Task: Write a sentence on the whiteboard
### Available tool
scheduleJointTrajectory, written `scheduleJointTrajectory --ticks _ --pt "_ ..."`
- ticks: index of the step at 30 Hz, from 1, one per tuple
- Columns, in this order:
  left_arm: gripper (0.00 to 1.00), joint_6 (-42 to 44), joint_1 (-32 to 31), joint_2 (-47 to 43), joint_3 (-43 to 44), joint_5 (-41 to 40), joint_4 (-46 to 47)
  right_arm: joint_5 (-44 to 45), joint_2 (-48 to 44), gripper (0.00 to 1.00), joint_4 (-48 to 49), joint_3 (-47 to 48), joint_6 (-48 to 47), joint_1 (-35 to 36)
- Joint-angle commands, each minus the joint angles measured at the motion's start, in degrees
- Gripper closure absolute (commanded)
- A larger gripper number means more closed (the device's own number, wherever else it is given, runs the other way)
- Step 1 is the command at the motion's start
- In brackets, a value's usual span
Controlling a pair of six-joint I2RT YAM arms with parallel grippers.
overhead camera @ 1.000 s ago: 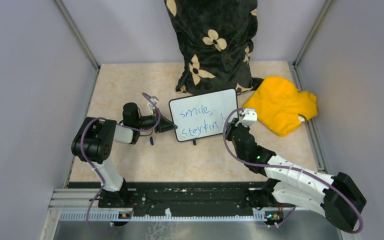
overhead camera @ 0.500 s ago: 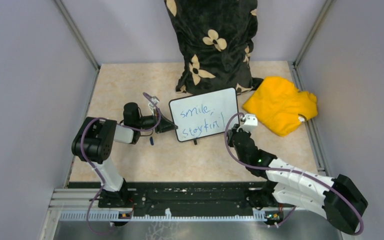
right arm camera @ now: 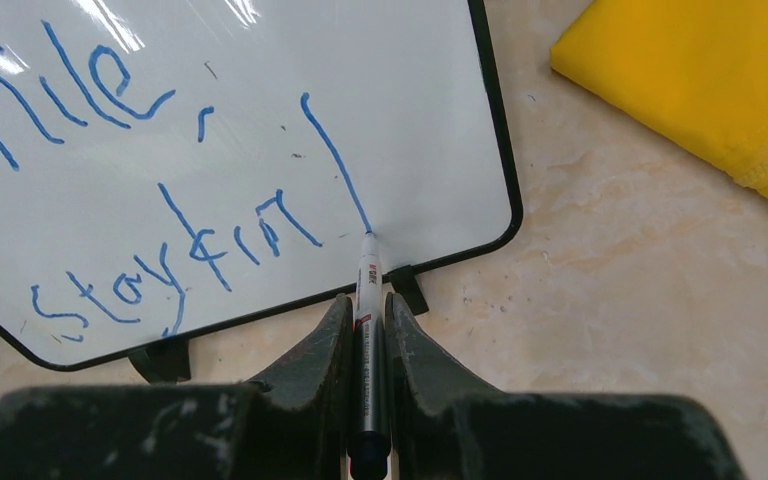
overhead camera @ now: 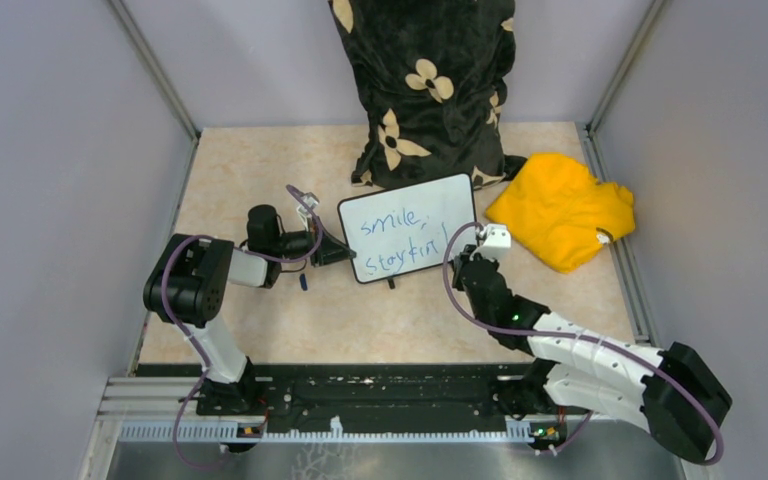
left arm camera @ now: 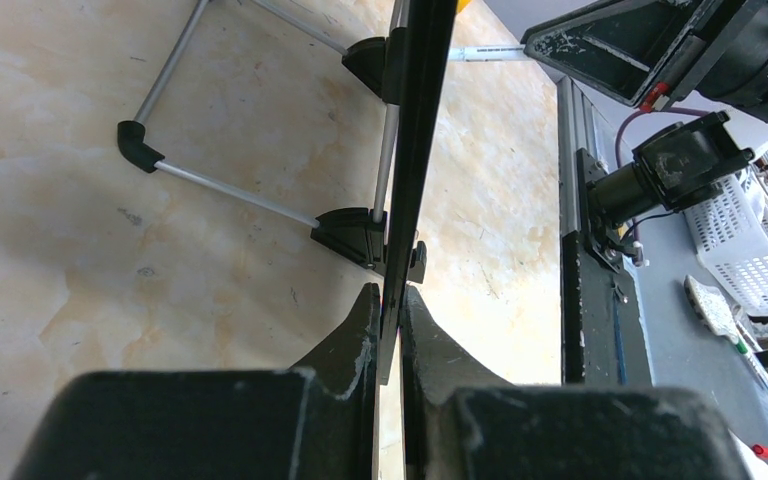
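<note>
The left gripper (left arm camera: 390,300) pinches the edge of the whiteboard (left arm camera: 418,120), which stands upright just ahead of it. The right gripper (right arm camera: 365,312) pinches a marker (right arm camera: 367,275). Its tip touches the board just ahead, at the end of the last blue line of the sentence (right arm camera: 190,240). The writing looks nearly done. Next, probably lift the tip and put a dot underneath.

Only readable stuff is the blue handwriting (overhead camera: 390,222) on the whiteboard (overhead camera: 455,205): "smile," up top, what looks like "stay kin" plus a long stroke below, and the marker (right arm camera: 366,300) has print too tiny to read.
</note>
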Motion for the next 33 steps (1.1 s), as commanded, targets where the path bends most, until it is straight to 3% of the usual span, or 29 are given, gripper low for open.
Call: scheduleJointTrajectory --ticks 1,22,33 --pt "1.0 0.64 -0.09 1.59 0.26 -0.94 -3.22 1.21 1.02 1.0 4.6 3.99 -1.83 -0.63" --pt "1.0 0.69 -0.11 1.6 0.25 -0.97 -3.24 -2.85 4.13 1.0 7.7 4.88 -1.97 -0.57" --pt "1.0 0.69 -0.09 1.63 0.24 -0.93 -3.31 -4.21 3.55 1.0 4.8 3.21 -0.64 -0.57"
